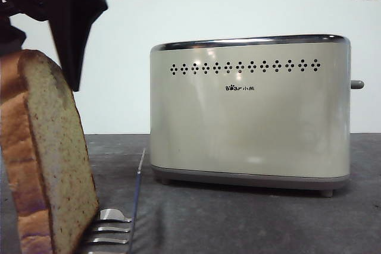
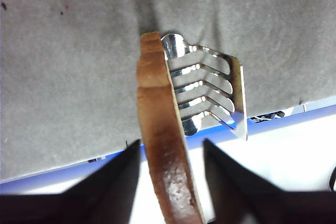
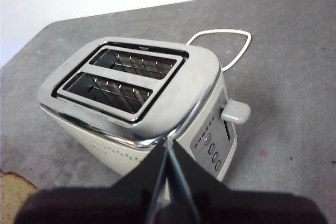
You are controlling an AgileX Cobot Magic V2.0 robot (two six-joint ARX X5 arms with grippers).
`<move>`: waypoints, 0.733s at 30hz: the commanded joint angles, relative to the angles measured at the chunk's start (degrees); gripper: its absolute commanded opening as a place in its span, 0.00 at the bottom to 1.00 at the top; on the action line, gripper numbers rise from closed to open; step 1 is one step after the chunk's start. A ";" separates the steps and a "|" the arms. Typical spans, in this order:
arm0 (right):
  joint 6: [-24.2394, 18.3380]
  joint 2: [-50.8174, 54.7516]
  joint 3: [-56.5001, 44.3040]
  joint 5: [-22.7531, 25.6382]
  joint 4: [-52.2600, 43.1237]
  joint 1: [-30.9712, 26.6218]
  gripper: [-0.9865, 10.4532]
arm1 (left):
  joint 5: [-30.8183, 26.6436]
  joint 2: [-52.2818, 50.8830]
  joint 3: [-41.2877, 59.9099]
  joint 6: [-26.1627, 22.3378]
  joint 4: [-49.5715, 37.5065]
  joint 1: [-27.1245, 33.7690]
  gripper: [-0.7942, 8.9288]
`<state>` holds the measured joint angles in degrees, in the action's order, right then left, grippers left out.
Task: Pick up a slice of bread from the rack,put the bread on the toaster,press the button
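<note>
At the lower left of the front view the bread [image 1: 50,165] stands tilted in the rack [image 1: 113,230], with the left gripper [image 2: 170,148] closed in, one jaw on each side of its crust, gripping it. The right gripper [image 3: 169,156], jaws pressed together and holding nothing, hangs above the toaster [image 1: 250,108], whose button [image 3: 235,112] sticks out of the narrow end.

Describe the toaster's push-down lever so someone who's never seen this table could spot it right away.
Find the big cream toaster on the grey table. On its narrow end, above a column of small round buttons, a pale grey stub, the lever, sticks straight out. It is the only part jutting sideways from the body.
</note>
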<state>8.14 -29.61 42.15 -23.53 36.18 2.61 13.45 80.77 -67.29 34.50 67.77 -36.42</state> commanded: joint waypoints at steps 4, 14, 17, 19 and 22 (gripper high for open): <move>-0.31 0.13 0.35 -0.11 0.15 0.02 0.09 | -0.44 -0.02 -0.02 -1.29 -0.46 0.09 0.07; -0.28 0.13 0.35 -0.09 0.20 0.02 0.09 | -0.44 -3.69 -1.09 -1.09 -0.52 0.11 0.07; -0.26 0.13 0.35 -0.09 0.26 0.00 0.09 | -0.37 -5.46 -1.14 -0.83 -0.33 0.11 0.07; -0.26 0.13 0.35 -0.09 0.35 0.02 0.09 | -0.33 -6.71 -1.16 -0.68 -0.07 0.11 0.07; -0.26 0.13 0.35 -0.11 0.37 0.00 0.09 | 0.50 -9.16 -1.18 -0.74 -0.17 0.11 0.07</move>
<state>8.14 -29.61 42.15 -23.53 36.64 2.61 13.41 72.40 -68.27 34.06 67.66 -36.42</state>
